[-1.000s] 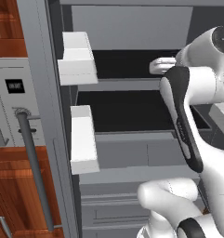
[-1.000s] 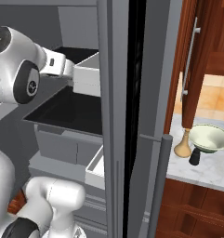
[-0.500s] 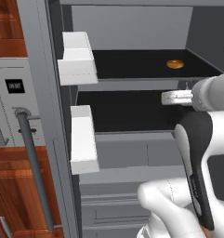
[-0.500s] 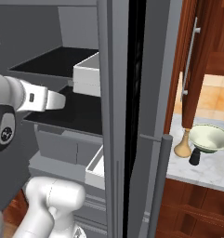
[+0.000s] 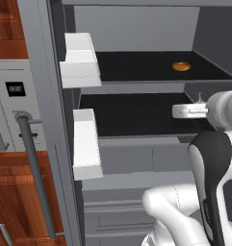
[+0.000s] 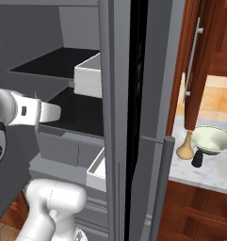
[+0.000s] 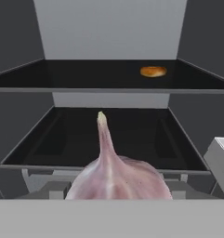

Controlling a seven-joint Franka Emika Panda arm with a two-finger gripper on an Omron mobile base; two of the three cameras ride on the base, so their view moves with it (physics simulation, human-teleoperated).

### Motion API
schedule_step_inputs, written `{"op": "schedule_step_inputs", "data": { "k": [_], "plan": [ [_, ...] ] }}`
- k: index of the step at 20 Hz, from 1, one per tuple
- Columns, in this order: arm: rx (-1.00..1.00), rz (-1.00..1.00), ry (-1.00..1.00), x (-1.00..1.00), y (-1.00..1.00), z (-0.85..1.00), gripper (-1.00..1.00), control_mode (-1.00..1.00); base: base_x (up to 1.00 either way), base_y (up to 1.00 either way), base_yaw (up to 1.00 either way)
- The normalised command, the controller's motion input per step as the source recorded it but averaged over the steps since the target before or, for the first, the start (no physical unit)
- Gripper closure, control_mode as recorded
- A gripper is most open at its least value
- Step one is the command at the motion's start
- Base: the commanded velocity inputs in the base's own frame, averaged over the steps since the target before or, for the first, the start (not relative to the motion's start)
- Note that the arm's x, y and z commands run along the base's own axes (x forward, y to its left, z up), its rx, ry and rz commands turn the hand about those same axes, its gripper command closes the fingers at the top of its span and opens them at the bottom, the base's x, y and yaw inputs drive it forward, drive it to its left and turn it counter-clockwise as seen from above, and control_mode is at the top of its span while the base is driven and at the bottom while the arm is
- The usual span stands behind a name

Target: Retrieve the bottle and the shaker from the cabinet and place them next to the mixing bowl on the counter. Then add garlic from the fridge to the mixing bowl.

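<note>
**A:** What does the open fridge [image 5: 45, 96] look like from the left side?

**B:** Its grey door stands open at the left, with a thick grey bar handle [image 5: 35, 178] and two white door bins [image 5: 81, 60], one above the other. Inside are two dark shelves. A small orange-brown, bun-like item [image 5: 181, 66] lies on the upper shelf [image 5: 146, 69], toward the back right. The white arm [image 5: 204, 192] rises at the lower right and reaches in level with the lower shelf [image 5: 132, 115].

**A:** And the claw?

**B:** The claw [image 5: 189, 111] shows as a pale block at the end of the arm, over the right part of the lower shelf. A thin pale tip pokes up just behind it.

**A:** Is it holding something?

**B:** In the hand view the garlic [image 7: 117, 179] sits large and close at the bottom centre, a pinkish-white bulb with its stem pointing up. The fingertips show as grey blocks on either side of it. The claw appears clenched on the garlic, partly closed around the bulb, in front of the lower shelf.

**A:** Where are the other things?

**B:** In the right view, past the fridge's edge, the marbled tabletop [image 6: 214, 174] carries the pale green bowl [image 6: 213, 140]. The tan bottle [image 6: 186, 147] stands just left of the bowl, and the small black shaker [image 6: 198, 159] stands just in front, between them. Above is the reddish-brown cabinet [image 6: 202, 52] door with its long silver handle [image 6: 194, 59].
</note>
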Motion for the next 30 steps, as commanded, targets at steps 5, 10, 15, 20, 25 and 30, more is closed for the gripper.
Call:
{"op": "schedule_step_inputs", "data": {
  "k": [5,10,15,20,25,30],
  "plan": [
    [0.0,0.0,0.0,-0.02,0.0,0.0,1.0,-1.0,0.0,0.0,0.0],
    [0.0,0.0,0.0,-0.04,0.0,0.0,1.0,-1.0,0.0,0.0,0.0],
    [0.0,0.0,0.0,-0.07,0.0,0.0,1.0,1.0,-0.23,0.0,0.0],
    [0.0,0.0,0.0,0.0,0.0,0.0,1.0,1.0,-0.55,0.0,0.0],
    [0.0,0.0,0.0,0.0,0.0,0.0,1.0,1.0,-0.54,0.0,0.0],
    [0.0,0.0,0.0,0.0,0.0,0.0,1.0,1.0,-0.67,0.0,-0.05]
  ]
}}
